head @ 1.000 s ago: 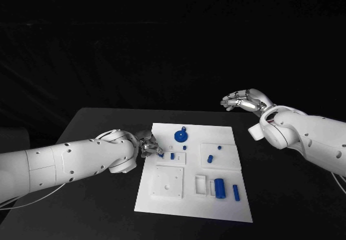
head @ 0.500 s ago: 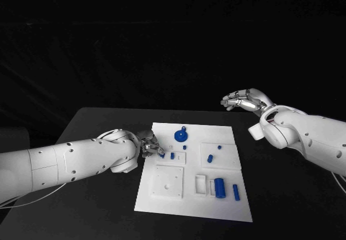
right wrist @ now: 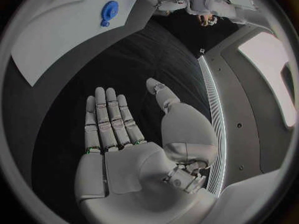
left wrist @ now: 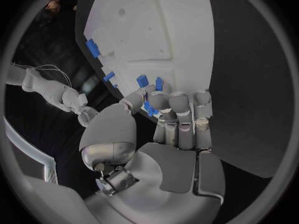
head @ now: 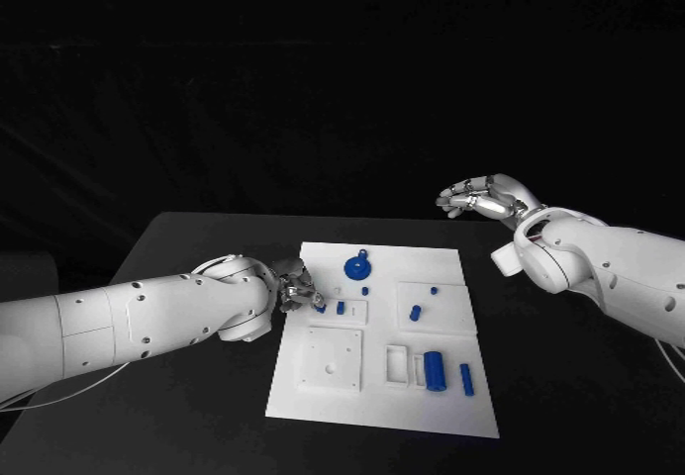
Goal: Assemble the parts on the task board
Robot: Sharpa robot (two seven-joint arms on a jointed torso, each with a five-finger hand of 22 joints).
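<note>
The left arm (head: 143, 322) reaches in from the left and lies low over the black desk (head: 186, 396), its forearm angled toward the far left part of the white task board (head: 378, 411). The left hand (head: 293, 287) sits at the board's left edge, fingers (left wrist: 177, 104) curled down and bunched together. In the left wrist view the fingertips and thumb close round a small blue part (left wrist: 149, 108), pinching it just over the board's surface; two more blue pieces (left wrist: 149, 81) lie right beside the fingertips.

The right arm (head: 614, 272) comes in from the right, bent at the elbow, with the right hand (head: 483, 198) raised well above the desk beyond the board's far right corner. In the right wrist view that hand (right wrist: 118, 134) is released: the palm is flat, the fingers (right wrist: 109, 112) stretched out side by side, the thumb set apart, nothing in it.

On the board, a round blue part (head: 358, 266) with a small tab lies near the far edge. A short blue piece (head: 416, 315) rests right of centre, and a small one (head: 365, 292) stands between it and the round part. At the near right, a blue cylinder (head: 434, 370) lies beside the small white trays, with a thin blue bar (head: 467, 380) just to its right.
</note>
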